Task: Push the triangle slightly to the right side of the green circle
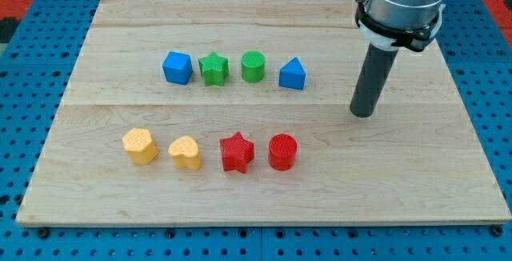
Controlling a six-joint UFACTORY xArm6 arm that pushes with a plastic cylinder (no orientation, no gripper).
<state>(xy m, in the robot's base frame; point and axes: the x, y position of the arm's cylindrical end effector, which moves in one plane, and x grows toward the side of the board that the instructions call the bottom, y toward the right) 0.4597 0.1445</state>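
Note:
The blue triangle (293, 74) lies in the upper row, just to the view's right of the green circle (253, 66), with a small gap between them. My tip (362, 114) rests on the board well to the view's right of the triangle and a little lower, touching no block.
A wooden board (416, 189) holds all the blocks. The upper row also has a blue cube (177, 67) and a green star (214, 69). The lower row has a yellow hexagon (139, 146), a yellow heart (186, 152), a red star (237, 151) and a red circle (282, 151).

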